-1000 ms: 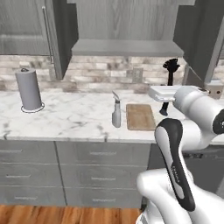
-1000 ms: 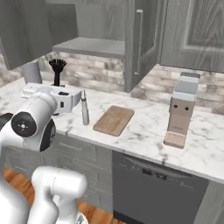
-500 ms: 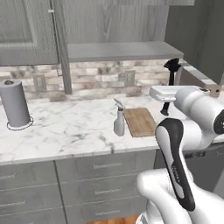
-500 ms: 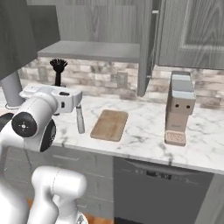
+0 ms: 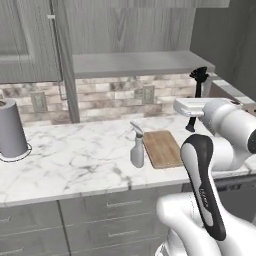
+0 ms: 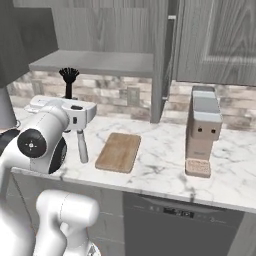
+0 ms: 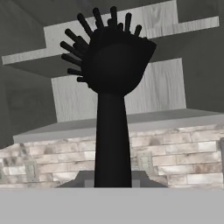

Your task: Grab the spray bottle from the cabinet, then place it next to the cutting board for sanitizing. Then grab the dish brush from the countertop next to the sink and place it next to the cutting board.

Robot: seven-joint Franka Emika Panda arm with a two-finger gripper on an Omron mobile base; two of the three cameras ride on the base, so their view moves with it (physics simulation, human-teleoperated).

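Jaws pressed together on the thin black handle of the dish brush [image 7: 114,100], which stands upright in the grip with its round head on top. In the hand view the brush is a dark silhouette, its bristles spreading like short spikes against the grey wood-grain cabinet [image 7: 166,87] and the brick backsplash [image 7: 188,153] behind.

From the left base view, the brush [image 5: 199,80] rises above the white hand at the right end of the table [image 5: 75,160], over the back edge near the wall. That view also shows a grey paper-towel roll [image 5: 11,129] standing upright at the far left of the table. The right base view instead shows a boxy grey coffee machine [image 6: 202,131] standing on the right part of the table, and the brush head [image 6: 68,76] above the hand at the left.

The spray bottle [image 5: 136,146], slim and pale grey with a trigger head, stands upright just beside the left edge of the cutting board [image 5: 162,148]; whether they touch cannot be told. In the right base view the bottle [image 6: 81,146] is partly hidden by the hand. The cutting board is a flat, thin rectangle of light-brown wood with rounded corners, lying near the front edge of the white, grey-veined marble table.
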